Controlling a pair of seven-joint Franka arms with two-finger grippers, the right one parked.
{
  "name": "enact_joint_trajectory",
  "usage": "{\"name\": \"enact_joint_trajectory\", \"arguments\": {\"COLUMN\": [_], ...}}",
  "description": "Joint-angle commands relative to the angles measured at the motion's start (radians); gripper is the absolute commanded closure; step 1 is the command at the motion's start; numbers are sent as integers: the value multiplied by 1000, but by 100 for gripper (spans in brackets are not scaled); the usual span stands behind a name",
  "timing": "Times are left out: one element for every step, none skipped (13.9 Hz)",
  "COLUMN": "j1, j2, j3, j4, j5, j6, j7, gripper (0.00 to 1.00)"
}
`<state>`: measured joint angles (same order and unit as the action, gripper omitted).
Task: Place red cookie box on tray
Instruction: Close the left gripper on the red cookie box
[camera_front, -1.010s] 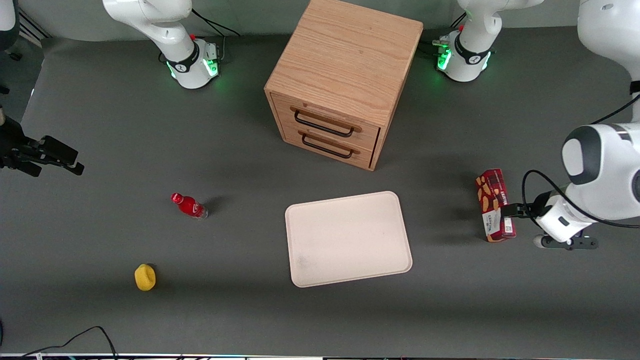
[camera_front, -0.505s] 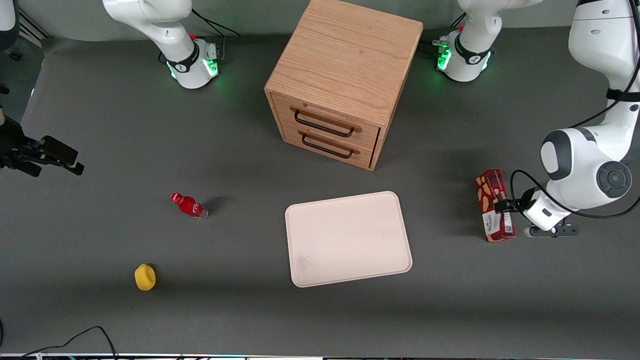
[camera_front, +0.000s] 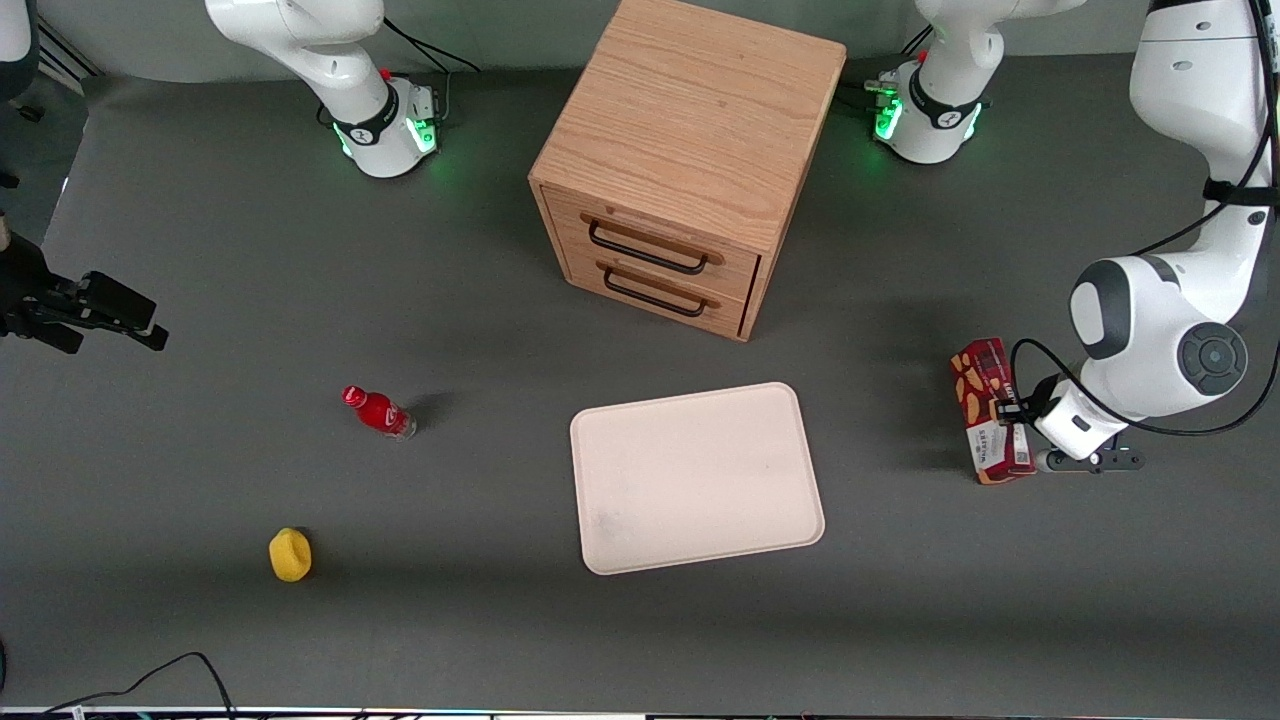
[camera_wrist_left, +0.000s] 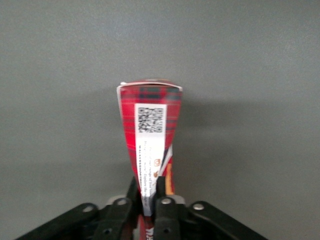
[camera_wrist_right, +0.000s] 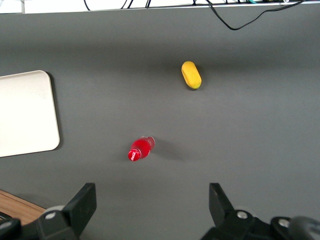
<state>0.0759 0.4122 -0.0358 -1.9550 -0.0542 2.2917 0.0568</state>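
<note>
The red cookie box (camera_front: 988, 411) lies on the gray tabletop (camera_front: 500, 620) toward the working arm's end, well apart from the tray (camera_front: 697, 478) and not on it. Its long axis runs roughly from the drawer side of the table toward the front edge, with the white label patch at the end nearer the front camera. The gripper (camera_front: 1012, 409) sits at the box's long side, reaching in from the table's end, about midway along the carton. In the wrist view the gripper (camera_wrist_left: 148, 202) has its two fingers (camera_wrist_left: 161, 200) drawn close against the narrow carton, pinching the red cookie box (camera_wrist_left: 149, 131) between them; the box's printed face with a square code points toward the camera, and the carton looks slightly squeezed where the fingers meet it.

The tray lies flat near the middle of the tabletop, its long sides slightly skewed to the table's front edge. A wooden drawer cabinet (camera_front: 687, 150) with two dark handles stands farther from the front camera than the tray. Toward the parked arm's end, a small red bottle (camera_front: 378, 411) stands upright, and a yellow lemon-like object (camera_front: 290, 554) rests nearer the front edge.
</note>
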Motion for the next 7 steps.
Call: {"name": "enact_joint_trajectory", "arguments": {"j1": [-39,-53,-65,-80,-93,-111,-134], "j2": [-19,-18,-15,-10,5,25,48], "j3": [-1,-1,-1,-1,-1,-3,-3], "j4": [42,92,152,218,278,333,381], "j5": [2,2,1,1,-1,-3,-3], "j6": [-38,-88,-165,-239,-297,-331,-353], "j7": [-61,-87,-97,-100,-116,-136,-176], "gripper": [100,100,100,100,100,100,100]}}
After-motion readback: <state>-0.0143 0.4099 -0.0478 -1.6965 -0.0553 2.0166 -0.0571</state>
